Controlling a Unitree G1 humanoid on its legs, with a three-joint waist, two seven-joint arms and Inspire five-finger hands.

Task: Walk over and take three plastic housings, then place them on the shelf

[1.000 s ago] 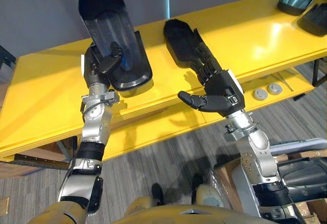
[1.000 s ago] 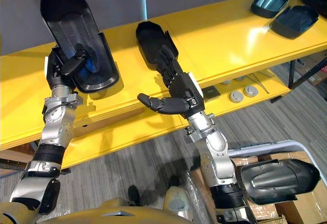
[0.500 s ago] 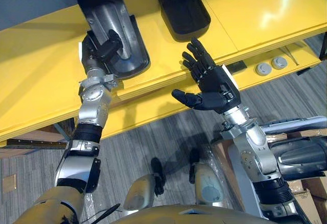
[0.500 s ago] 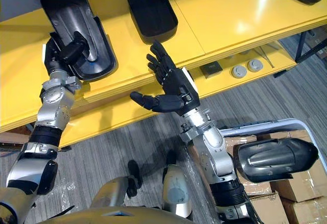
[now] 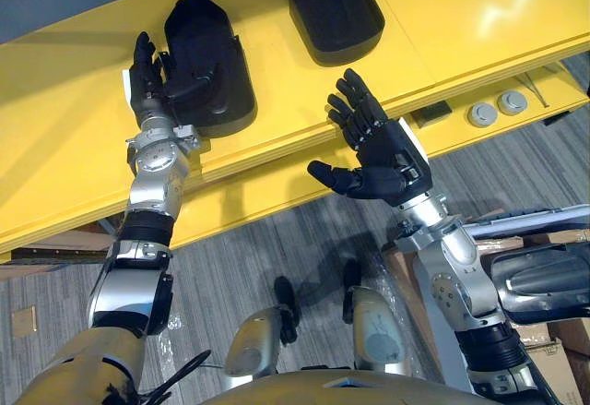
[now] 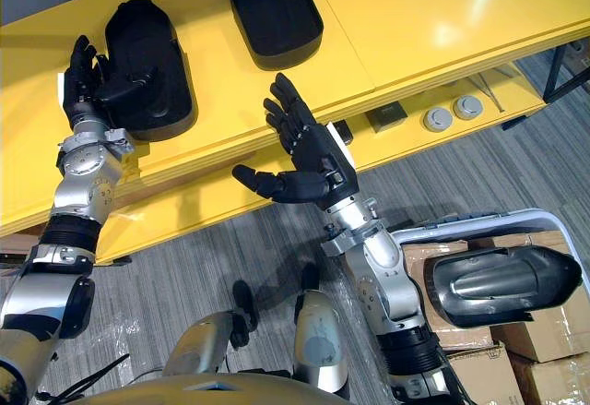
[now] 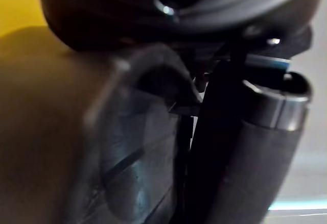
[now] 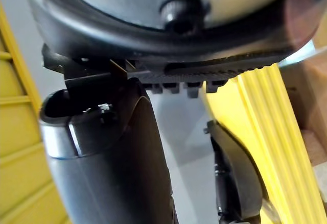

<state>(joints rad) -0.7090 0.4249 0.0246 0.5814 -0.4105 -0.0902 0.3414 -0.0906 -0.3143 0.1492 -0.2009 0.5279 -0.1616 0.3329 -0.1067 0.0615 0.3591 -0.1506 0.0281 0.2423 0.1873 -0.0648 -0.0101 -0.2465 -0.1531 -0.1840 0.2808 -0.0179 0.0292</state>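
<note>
We saw the left hand [image 5: 150,87] at the top board of the yellow shelf [image 5: 64,156]. Its fingers [image 5: 140,54] stood straight beside the left edge of a black plastic housing [image 5: 210,50], and its thumb [image 5: 189,80] lay across the housing's near end. We read that as a loose hold, not a clamp. The housing lay hollow side up, flat on the board and close to the front edge. The left wrist view, very close, gave us the thumb against a dark curved surface.

The right hand [image 5: 387,151] hung palm up in front of the shelf edge, spread wide and holding nothing. A second housing [image 5: 332,8] lay hollow side up further along the board, well apart from the first. A third housing [image 6: 502,285] rested low at the robot's right, on top of cardboard boxes [image 6: 516,354]. Two grey discs [image 5: 480,114] sat on the lower tier.

We judged the main risk to be the thumb. If it catches the rim as the left hand pulls away, it could drag the housing over the near edge. The right hand's spread fingers also stood near that front edge, so a careless lift could strike it. Because the third housing sat low and to the side, reaching it would call for a turn close to the shelf.
</note>
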